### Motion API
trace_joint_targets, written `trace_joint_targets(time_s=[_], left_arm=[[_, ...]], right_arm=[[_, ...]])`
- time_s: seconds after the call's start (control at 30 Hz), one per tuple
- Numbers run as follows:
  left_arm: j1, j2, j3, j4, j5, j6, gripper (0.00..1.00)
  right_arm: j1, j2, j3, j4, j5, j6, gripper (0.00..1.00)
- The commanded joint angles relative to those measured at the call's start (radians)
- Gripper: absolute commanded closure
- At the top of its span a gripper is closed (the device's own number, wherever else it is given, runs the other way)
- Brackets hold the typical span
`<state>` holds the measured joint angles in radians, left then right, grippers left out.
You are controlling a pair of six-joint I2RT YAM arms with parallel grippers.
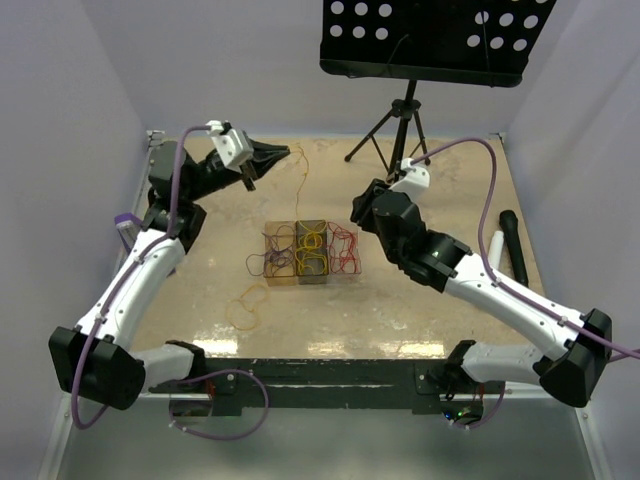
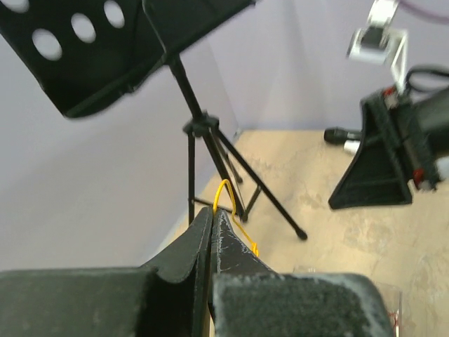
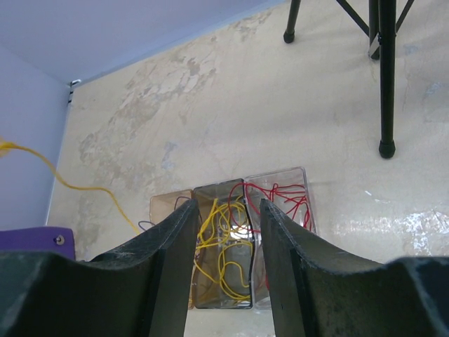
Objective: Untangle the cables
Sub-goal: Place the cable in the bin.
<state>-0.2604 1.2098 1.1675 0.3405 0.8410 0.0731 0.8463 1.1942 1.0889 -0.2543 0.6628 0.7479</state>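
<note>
Lilac walls (image 1: 60, 120) close in a mottled beige table (image 1: 420, 310) on three sides. A black music stand (image 1: 400, 110) has its tripod at the far edge. Mid-table, well apart from every wall, a clear three-part tray (image 1: 300, 284) holds the cables (image 1: 312, 248): dark ones left, yellow middle, red right. The right gripper (image 3: 228, 205) hovers above it, jaws partly apart, holding nothing. The left gripper (image 1: 283, 153), raised towards the far left, pinches a dangling yellow wire (image 1: 301, 172). Orange loops (image 1: 247, 303) lie near the tray's near-left corner.
</note>
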Motion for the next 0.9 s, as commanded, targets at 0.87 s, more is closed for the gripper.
trace_joint_targets(time_s=[0.87], left_arm=[[-0.312,-0.003,-0.301,-0.428,-0.482,0.490,1.00]], right_arm=[[-0.035,-0.042,-0.027,0.033,0.001,0.024,0.55]])
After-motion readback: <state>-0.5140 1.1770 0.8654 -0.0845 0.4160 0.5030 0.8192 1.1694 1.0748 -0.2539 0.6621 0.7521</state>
